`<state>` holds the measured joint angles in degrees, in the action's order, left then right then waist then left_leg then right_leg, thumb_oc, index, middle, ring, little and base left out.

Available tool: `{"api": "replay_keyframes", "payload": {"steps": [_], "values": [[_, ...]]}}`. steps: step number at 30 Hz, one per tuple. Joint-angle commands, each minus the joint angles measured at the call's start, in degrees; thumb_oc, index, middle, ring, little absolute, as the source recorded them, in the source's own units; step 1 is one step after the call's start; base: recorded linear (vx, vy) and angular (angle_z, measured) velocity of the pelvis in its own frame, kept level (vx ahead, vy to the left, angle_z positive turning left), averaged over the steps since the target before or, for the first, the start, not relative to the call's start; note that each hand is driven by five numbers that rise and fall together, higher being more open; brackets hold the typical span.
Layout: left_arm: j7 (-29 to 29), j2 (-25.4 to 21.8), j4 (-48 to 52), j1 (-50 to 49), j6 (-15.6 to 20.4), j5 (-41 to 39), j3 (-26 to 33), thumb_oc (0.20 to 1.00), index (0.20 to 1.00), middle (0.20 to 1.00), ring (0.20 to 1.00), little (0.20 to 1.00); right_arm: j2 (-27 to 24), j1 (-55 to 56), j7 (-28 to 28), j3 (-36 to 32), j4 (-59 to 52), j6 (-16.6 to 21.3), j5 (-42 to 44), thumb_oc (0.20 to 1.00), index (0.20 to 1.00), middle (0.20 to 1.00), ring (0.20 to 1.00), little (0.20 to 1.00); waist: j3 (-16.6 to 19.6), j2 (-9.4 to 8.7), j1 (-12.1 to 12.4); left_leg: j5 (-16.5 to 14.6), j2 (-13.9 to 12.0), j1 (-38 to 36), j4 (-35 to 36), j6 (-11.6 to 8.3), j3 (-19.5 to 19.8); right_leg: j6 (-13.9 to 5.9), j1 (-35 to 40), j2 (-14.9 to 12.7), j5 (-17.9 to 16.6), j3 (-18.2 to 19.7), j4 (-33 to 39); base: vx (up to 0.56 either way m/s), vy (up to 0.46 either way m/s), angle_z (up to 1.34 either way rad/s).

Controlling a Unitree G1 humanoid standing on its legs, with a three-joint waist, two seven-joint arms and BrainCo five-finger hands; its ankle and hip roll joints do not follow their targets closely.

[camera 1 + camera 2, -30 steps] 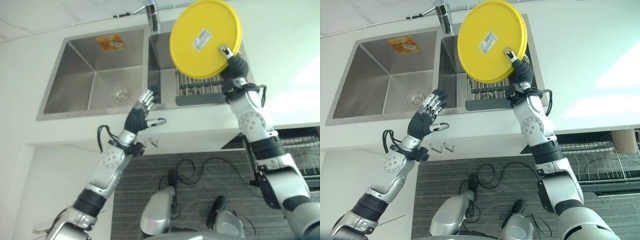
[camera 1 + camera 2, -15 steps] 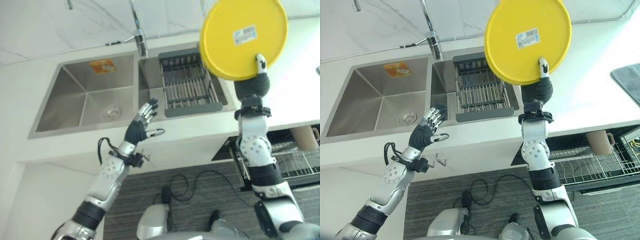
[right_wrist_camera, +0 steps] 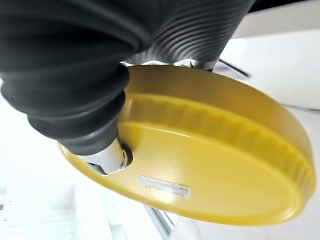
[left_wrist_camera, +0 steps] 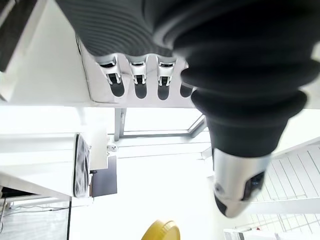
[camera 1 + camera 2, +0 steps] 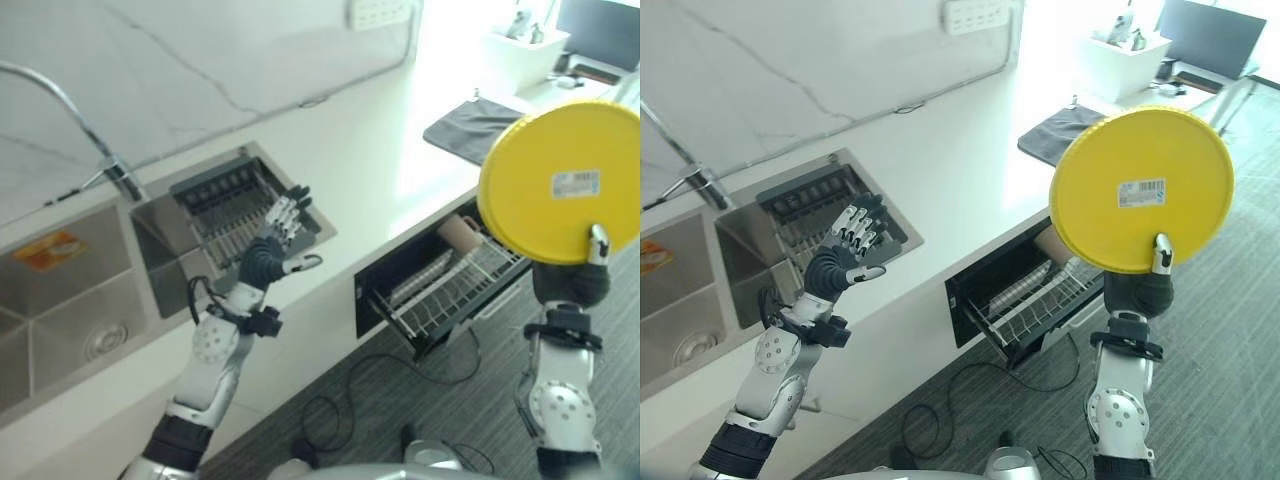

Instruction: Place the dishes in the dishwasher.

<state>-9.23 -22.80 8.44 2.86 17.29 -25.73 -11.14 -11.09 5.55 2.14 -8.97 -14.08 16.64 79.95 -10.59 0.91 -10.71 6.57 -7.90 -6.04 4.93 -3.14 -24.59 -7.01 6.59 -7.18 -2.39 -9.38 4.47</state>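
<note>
A white marbled wall (image 5: 790,90) and pale countertop (image 5: 970,170) are seen beyond the left hand (image 5: 845,255); grey carpet (image 5: 1200,330) lies below the right hand (image 5: 1137,292).

Stereo head eyes looking down at shared counter (image 5: 970,190), wrist cameras close along each hand

The yellow plate (image 5: 1142,190) hides the right hand's fingers behind it and part of the open dishwasher rack (image 5: 1040,300). The sink (image 5: 60,310) is cut off at the left edge.
</note>
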Motion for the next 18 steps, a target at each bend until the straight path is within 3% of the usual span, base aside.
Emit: {"api": "replay_keyframes", "payload": {"steps": [1, 3, 6, 10, 12, 18], "values": [[-0.51, -1.41, 1.91, 3.87, 1.88, 2.47, 1.48, 1.0, 1.0, 1.0, 1.0, 1.0, 0.12, -4.98, 3.52, -2.37, -4.75, 0.5, -6.53, 0.2, 0.2, 0.2, 0.2, 0.2, 0.13, -0.42, 0.01, -9.28, -0.2, -3.1, -4.77, -0.23, 0.88, -2.34, -3.04, -2.87, 2.35, -1.6, -5.09, -0.04, -0.122, -0.52], [-1.03, -1.42, 2.08, 3.61, 1.94, 2.16, 1.85, 1.0, 1.0, 1.0, 1.0, 1.0, 0.16, -3.99, 4.41, -2.89, -3.78, 0.91, -7.95, 0.2, 0.2, 0.2, 0.2, 0.2, 0.16, -0.26, -0.57, -9.39, -0.13, -2.95, -4.66, -0.33, 0.53, -2.43, -3.6, -2.79, 2.25, -1.15, -4.83, -0.05, -0.051, -0.23], [-0.87, -1.6, 2.51, 3.7, 2.04, 1.64, 1.81, 1.0, 1.0, 1.0, 1.0, 1.0, -1.31, -2.93, 2.87, -3.67, -1.57, 2.25, -16.84, 0.2, 0.2, 0.2, 0.2, 0.2, -0.12, -0.01, -1.37, -9.61, -0.23, -2.5, -4.81, -0.54, 0.2, -2.44, -4.63, -2.92, 2.22, -0.87, -4.94, -0.05, -0.013, -0.12], [-0.94, -1.85, 3.11, 3.23, 1.97, 1.1, 2.03, 1.0, 1.0, 1.0, 1.0, 1.0, -4.89, -1.42, -0.53, -4.38, 2.47, 4.19, -37.58, 0.2, 0.2, 0.2, 0.2, 0.2, -0.41, 0.2, -2.08, -9.83, -0.18, -2.63, -4.68, -0.66, -0.22, -2.5, -5.01, -3.06, 2.23, -0.68, -4.99, 0.01, 0.002, -0.06], [-3.06, -2.73, 3.58, 3.69, 1.95, 1.51, 2.32, 1.0, 1.0, 1.0, 1.0, 1.0, -12.97, -0.8, -4.91, -6.42, 8.54, 11.54, -60.56, 0.2, 0.2, 0.2, 0.2, 0.2, -1.22, 0.01, -2.14, -10.44, 0.01, -1.43, -5.61, -0.71, 0.57, -2.74, -6.6, -3.53, 2.13, -0.39, -5.91, -0.01, -0.058, 0.0], [-3.96, -4.25, 4.49, 5.47, 1.54, 0.76, 1.09, 1.0, 1.0, 1.0, 1.0, 1.0, -25.02, -4.94, -12.75, -6.53, 13.74, 11.66, -80.43, 0.2, 0.2, 0.2, 0.2, 0.2, -2.52, 1.23, -1.03, -10.63, 0.85, 0.73, -6.34, -0.79, 2.36, -2.88, -9.05, -4.39, 2.34, -0.09, -7.58, -0.03, 0.004, 0.0]]}}
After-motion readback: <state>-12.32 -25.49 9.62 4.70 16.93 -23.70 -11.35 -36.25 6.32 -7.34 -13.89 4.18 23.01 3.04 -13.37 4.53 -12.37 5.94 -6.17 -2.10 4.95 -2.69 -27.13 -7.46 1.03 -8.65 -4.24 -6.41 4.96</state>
